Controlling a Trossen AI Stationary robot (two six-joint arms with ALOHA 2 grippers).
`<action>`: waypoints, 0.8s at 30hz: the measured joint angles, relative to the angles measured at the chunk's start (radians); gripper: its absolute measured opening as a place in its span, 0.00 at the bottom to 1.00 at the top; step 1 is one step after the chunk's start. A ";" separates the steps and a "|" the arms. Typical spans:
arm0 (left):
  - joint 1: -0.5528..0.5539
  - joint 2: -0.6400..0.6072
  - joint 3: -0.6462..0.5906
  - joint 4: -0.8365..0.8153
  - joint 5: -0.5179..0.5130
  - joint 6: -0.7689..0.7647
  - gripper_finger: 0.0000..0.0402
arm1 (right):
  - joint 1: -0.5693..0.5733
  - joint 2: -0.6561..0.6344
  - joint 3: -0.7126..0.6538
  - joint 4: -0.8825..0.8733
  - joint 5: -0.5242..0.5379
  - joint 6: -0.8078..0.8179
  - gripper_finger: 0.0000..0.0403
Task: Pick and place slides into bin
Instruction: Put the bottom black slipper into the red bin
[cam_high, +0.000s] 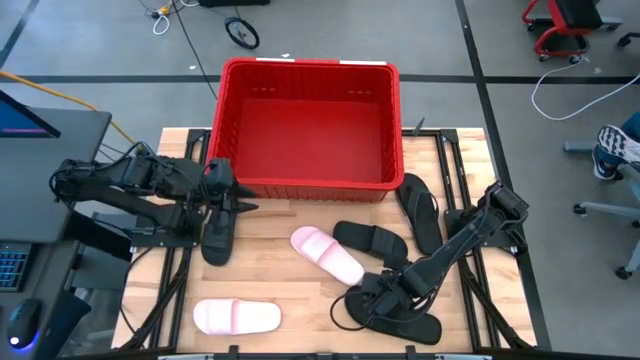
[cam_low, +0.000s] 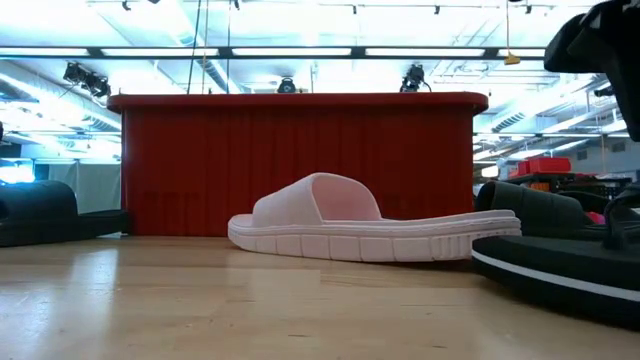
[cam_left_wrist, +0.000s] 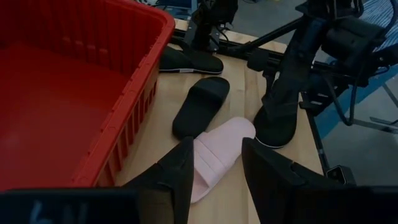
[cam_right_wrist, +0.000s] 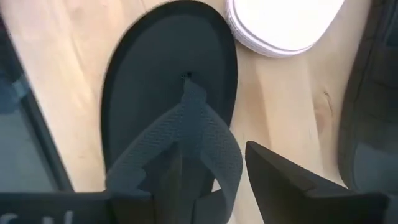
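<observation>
Two dark robot arms work over a pale wooden table (cam_high: 280, 285) seen from above. A large red bin (cam_high: 310, 125) sits at the top centre of the frame, with no sandals inside. The right gripper (cam_high: 362, 297), at lower right, is low over a black flip-flop (cam_high: 400, 318); its open fingers straddle the thong strap (cam_right_wrist: 186, 146) without closing on it. The left gripper (cam_high: 240, 205), at centre left just below the bin's front wall, hovers with fingers apart, holding nothing, above a black slide (cam_high: 218, 238). One pink slide (cam_high: 327, 255) lies mid-table; another pink slide (cam_high: 236, 317) lies at lower left. A wide-band black slide (cam_high: 372, 238) and a second black flip-flop (cam_high: 420, 212) lie right of centre.
</observation>
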 joint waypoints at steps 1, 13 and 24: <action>0.000 0.000 0.000 0.000 0.000 0.000 0.34 | 0.001 0.008 -0.002 0.001 -0.001 0.000 0.46; 0.000 0.000 0.000 0.000 0.000 0.000 0.36 | 0.018 0.013 -0.030 -0.061 0.009 0.066 0.46; 0.000 0.000 0.000 0.000 0.000 -0.027 0.34 | 0.068 0.013 -0.055 -0.052 0.055 0.116 0.45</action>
